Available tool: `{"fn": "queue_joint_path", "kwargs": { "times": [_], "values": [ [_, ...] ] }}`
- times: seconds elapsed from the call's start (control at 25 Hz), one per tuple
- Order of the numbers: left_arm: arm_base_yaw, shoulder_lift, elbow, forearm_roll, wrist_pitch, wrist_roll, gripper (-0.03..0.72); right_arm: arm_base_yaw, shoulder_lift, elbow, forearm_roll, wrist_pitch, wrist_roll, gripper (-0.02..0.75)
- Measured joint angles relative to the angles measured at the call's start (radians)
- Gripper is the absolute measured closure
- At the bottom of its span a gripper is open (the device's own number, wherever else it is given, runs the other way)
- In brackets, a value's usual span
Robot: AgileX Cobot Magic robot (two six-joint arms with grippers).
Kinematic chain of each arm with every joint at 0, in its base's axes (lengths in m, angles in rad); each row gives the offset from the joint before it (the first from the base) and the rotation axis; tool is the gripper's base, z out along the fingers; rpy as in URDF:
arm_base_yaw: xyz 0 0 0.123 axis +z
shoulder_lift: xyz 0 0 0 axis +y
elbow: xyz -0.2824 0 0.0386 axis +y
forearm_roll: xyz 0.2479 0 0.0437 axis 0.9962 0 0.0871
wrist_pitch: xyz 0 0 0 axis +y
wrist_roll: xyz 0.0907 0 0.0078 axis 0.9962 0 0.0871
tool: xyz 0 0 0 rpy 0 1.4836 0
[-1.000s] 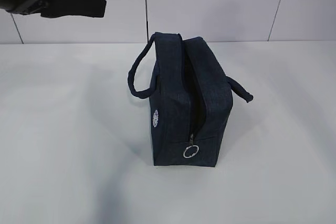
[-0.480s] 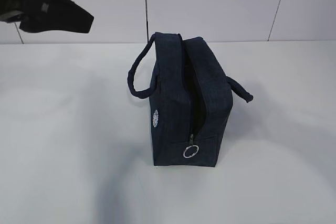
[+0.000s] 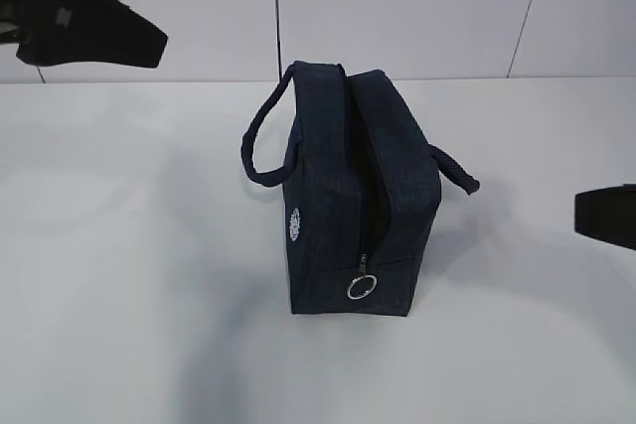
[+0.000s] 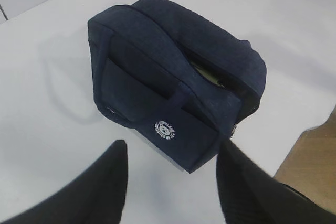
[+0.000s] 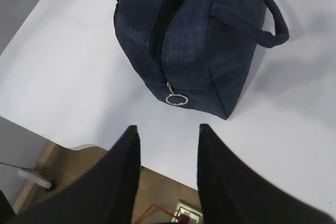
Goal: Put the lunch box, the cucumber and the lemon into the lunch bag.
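The dark navy lunch bag point(image 3: 348, 196) stands upright mid-table, its top zipper open, its metal ring pull point(image 3: 360, 287) hanging at the near end. It also shows in the left wrist view point(image 4: 157, 72) and the right wrist view point(image 5: 194, 35). A pale greenish patch point(image 4: 207, 75) shows inside the opening; I cannot tell what it is. The cucumber and lemon are hidden or out of view. My left gripper point(image 3: 139, 47) hovers high at the far left, open and empty point(image 4: 172, 148). My right gripper point(image 3: 606, 215) is at the right edge, open and empty point(image 5: 168, 129).
The white table point(image 3: 119, 275) carries only the bag. Its near edge point(image 5: 173, 174) lies under my right gripper, with brown floor point(image 5: 163, 198) below. Another table edge point(image 4: 294, 145) shows in the left wrist view. White wall panels point(image 3: 417, 7) stand behind.
My left gripper has moved a little left and down in the exterior view. My right gripper has come into the exterior view at the right edge. The bag has not moved.
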Motion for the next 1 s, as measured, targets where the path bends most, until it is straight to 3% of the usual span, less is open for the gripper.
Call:
{"fn": "queue_joint_path", "kwargs": {
  "times": [0.2, 0.36, 0.64, 0.8, 1.0],
  "values": [
    [0.000, 0.000, 0.000, 0.002, 0.007, 0.000, 0.312, 0.000, 0.179, 0.000, 0.208, 0.014, -0.250, 0.456],
    [0.000, 0.000, 0.000, 0.002, 0.009, 0.000, 0.313, 0.000, 0.332, 0.000, 0.418, 0.042, -0.455, 0.388],
    [0.000, 0.000, 0.000, 0.002, 0.027, 0.000, 0.314, 0.008, 0.540, 0.000, 0.603, 0.049, -0.588, 0.325],
    [0.000, 0.000, 0.000, 0.002, 0.029, 0.000, 0.322, 0.065, 0.627, 0.000, 0.675, 0.014, -0.630, 0.325],
    [0.000, 0.000, 0.000, 0.002, 0.036, 0.000, 0.326, 0.190, 0.665, 0.000, 0.807, -0.165, -0.719, 0.324]
  ]
}}
